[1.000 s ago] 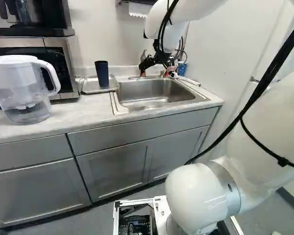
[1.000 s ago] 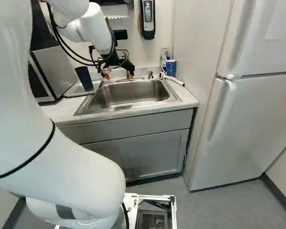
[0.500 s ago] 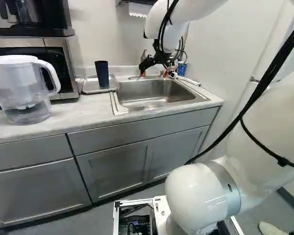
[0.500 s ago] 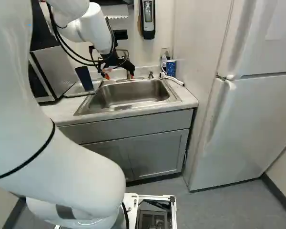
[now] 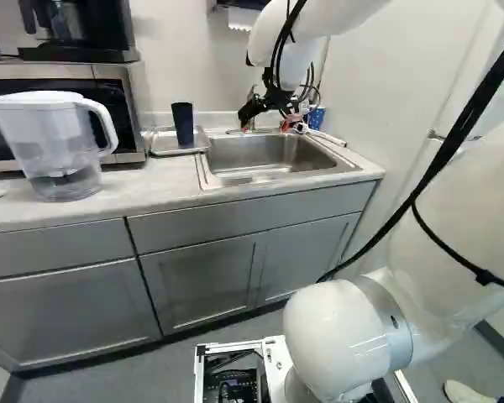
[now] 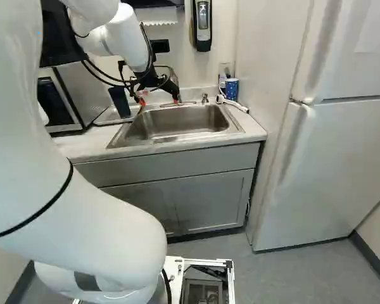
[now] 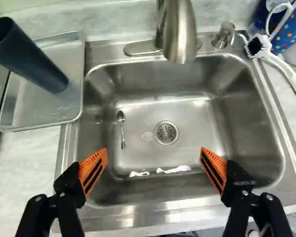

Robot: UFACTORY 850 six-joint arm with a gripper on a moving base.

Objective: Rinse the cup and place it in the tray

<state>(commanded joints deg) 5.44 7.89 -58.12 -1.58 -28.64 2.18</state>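
By the black two-fingered gripper with orange pads (image 6: 159, 100), which is held over the rectangular stainless steel sink (image 7: 187, 116), a wide opening is kept between the fingers. The dark blue, tapered cup (image 7: 29, 57) is placed upright in the silver-coloured, rectangular metal tray (image 7: 42, 111), and this tray is set just beside the sink. Inside the sink, a small metal spoon (image 7: 122, 129) is seen lying on the bottom.

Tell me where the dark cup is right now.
The dark blue, tall tapered cup stands on the shallow rectangular metal tray, beside the stainless steel sink and right of the clear plastic water pitcher in the left base view.
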